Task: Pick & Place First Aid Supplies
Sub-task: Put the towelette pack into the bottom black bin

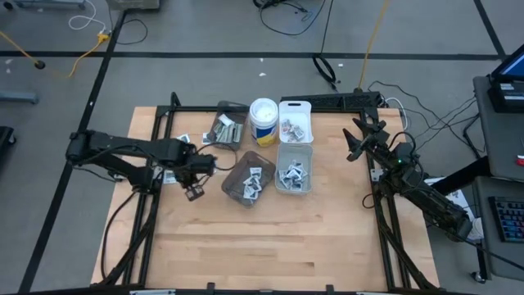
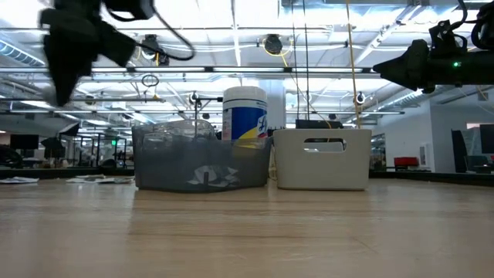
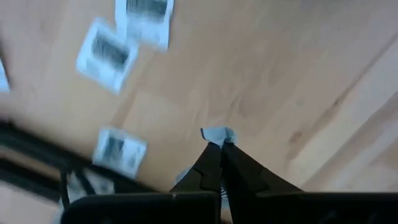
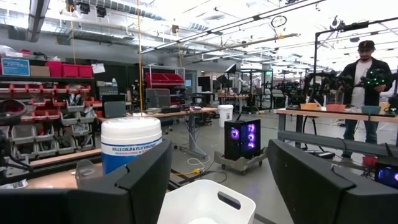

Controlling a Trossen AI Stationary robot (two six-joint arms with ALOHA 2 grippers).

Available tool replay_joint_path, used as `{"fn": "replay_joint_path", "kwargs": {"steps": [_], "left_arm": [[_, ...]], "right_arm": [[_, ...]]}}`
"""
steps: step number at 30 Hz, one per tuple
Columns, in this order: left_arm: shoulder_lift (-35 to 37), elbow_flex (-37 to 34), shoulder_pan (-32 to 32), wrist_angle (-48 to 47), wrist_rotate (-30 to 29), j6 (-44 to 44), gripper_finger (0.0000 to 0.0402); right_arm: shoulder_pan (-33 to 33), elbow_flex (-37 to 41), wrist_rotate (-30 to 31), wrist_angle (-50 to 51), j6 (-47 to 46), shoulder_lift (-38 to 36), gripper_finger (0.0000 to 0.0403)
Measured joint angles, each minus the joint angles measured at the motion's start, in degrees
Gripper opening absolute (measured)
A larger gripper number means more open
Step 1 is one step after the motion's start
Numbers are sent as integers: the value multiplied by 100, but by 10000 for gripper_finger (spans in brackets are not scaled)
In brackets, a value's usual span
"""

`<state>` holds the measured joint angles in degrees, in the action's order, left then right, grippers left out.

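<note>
Left pincer [image 1: 194,193] clamped on a small packet [image 3: 217,134], raised above the table [image 1: 270,238], just left of the smoky bin [image 1: 248,181]. Next move, likely: carry rightward. Right pincer [image 1: 358,139] spread, idle, well right.

Legible print found on one item only: the tub [image 4: 131,144] ahead of my right claw reads "KILLS COLD & FLU VIRUS", though the last word is soft. The packets [image 3: 107,53] under my left wrist carry dark print I cannot read.
</note>
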<state>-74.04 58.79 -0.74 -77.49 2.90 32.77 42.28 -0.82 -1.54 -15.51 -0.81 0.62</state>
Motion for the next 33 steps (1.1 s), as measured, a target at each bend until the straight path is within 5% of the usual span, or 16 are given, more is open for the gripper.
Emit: {"fn": "replay_joint_path", "kwargs": {"steps": [26, 33], "left_arm": [[-3798, 5012, 605, -1061, 208, -157, 3], [-4423, 5359, 645, -997, 214, 40, 3]], "right_arm": [[-2, 0, 0, -2, 0, 0, 263], [-2, 0, 0, -2, -1, 0, 263]]}}
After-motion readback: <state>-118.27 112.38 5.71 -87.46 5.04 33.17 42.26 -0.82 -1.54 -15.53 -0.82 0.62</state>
